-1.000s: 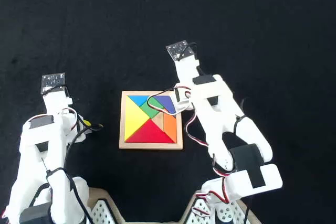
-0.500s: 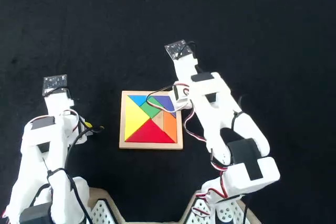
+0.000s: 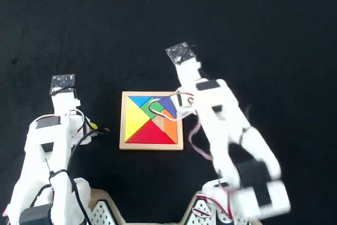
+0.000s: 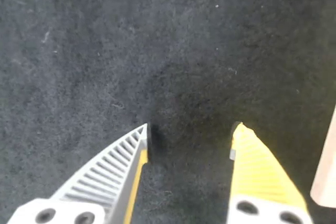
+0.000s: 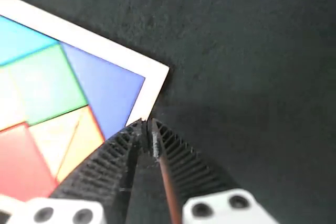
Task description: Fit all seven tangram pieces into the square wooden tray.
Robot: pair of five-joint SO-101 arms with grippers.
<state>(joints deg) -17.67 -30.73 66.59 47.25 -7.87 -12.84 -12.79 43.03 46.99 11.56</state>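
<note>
Black cloth covers the tabletop (image 3: 274, 35). At its centre we see the tray (image 3: 151, 146) lying flat, with seven coloured pieces filling it edge to edge. A cyan triangle (image 3: 138, 100) sits at the far left, a yellow triangle (image 3: 133, 122) along the left side and a red triangle (image 3: 151, 136) along the near side. A green piece (image 5: 44, 85) and a blue piece (image 5: 107, 90) lie toward the far right corner. An orange piece (image 3: 170, 125) lies on the right and a tan piece (image 3: 158, 124) in the middle. The right end effector (image 5: 147, 124) has its fingers pressed together on nothing, its tips just beside the rim at the far right corner. The left end effector (image 4: 189, 128) hangs over bare cloth left of the tray, its fingers spread apart and empty. Loose wires from the right arm (image 3: 221, 114) cross above the far right of the tray.
</note>
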